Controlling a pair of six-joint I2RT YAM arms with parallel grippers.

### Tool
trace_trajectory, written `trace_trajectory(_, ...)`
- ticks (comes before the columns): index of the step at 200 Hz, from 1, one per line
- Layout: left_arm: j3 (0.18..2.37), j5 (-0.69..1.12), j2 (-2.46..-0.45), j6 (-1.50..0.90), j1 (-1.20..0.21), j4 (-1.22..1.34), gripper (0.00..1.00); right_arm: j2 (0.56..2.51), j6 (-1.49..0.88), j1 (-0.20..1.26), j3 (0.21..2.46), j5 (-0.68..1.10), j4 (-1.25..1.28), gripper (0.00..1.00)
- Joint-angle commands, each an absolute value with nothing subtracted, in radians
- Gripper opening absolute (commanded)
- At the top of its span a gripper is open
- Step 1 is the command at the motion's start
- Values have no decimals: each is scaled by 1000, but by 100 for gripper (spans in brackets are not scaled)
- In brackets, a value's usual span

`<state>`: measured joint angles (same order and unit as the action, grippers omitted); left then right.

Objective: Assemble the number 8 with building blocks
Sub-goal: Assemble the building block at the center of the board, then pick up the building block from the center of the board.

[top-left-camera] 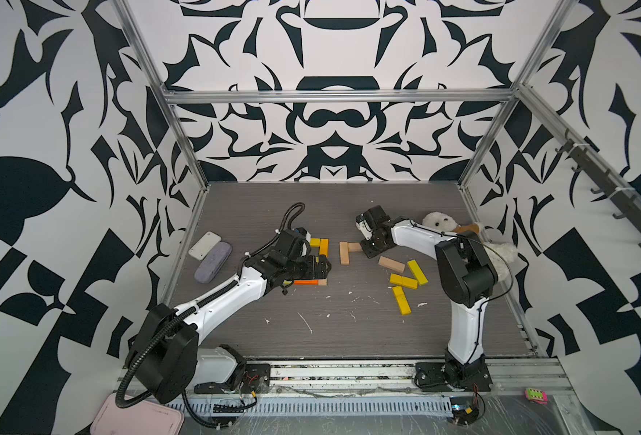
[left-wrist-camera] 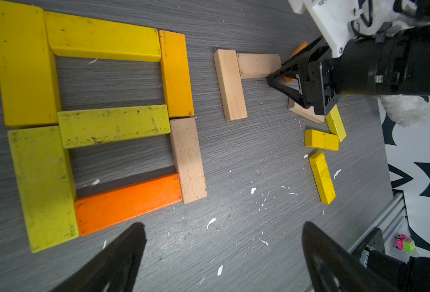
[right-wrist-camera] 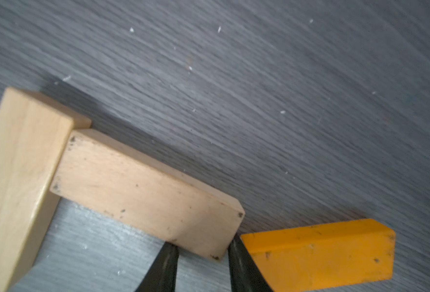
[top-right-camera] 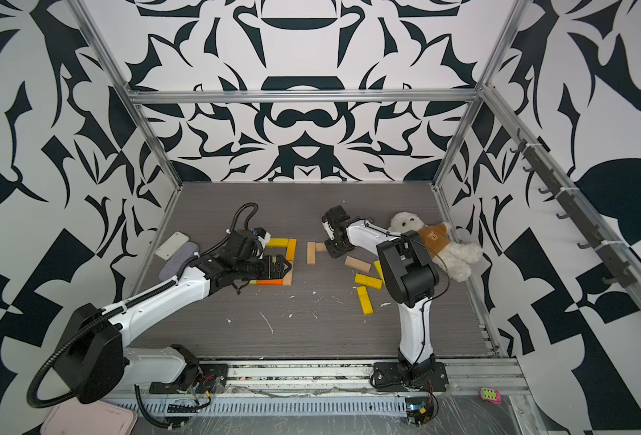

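Right gripper (top-left-camera: 365,246) pinches the end of a tan plank (top-left-camera: 354,247) in a top view. Left wrist view: left gripper (left-wrist-camera: 223,225), wide and empty, near the block eight (left-wrist-camera: 113,125). Right wrist view: best let go softly, plank snug against the other tan plank (right-wrist-camera: 19,182), not bumping the orange plank (right-wrist-camera: 322,255) beside it.

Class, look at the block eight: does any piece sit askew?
No. In the eight, the orange block closing one end lies straight, parallel to the yellow middle bar, so that loop looks square.
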<state>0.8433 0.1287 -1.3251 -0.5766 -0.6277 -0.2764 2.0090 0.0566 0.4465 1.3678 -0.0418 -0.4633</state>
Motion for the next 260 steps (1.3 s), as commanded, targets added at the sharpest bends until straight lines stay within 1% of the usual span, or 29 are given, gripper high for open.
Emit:
trace_trajectory(1,847,137,-1316,-583,-625,-293,99,2000,53,443,1381,-50,-485,39)
trace_trajectory(9,847,139,-1316,-583,-626,-293,99,1993,39,443,1379,-48,-480,42)
trace_trajectory(38,848,140,-1313,-583,-625,-293,99,1936,-26,443,1370,12,-462,45)
trace_trajectory(78,847,143,-1304,-585,-625,-292,99,1826,-130,442,1353,40,-455,46)
trace_trajectory(115,841,153,-1294,-588,-626,-281,99,1744,-255,425,1342,-32,-473,48)
trace_trajectory(126,836,150,-1284,-591,-624,-277,99,1720,-308,410,1325,-72,-465,51)
trace_trajectory(140,828,147,-1284,-592,-626,-267,99,1698,-362,391,1301,-117,-453,56)
trace_trajectory(142,826,148,-1258,-593,-625,-266,99,1696,-370,389,1298,-121,-453,57)
trace_trajectory(166,805,154,-1219,-589,-625,-239,99,1697,-445,353,1271,-139,-450,63)
trace_trajectory(211,785,152,-1193,-589,-624,-225,99,1742,-549,308,1216,-158,-393,65)
trace_trajectory(260,801,161,-1213,-584,-626,-230,99,1832,-577,302,1233,-93,-327,69)
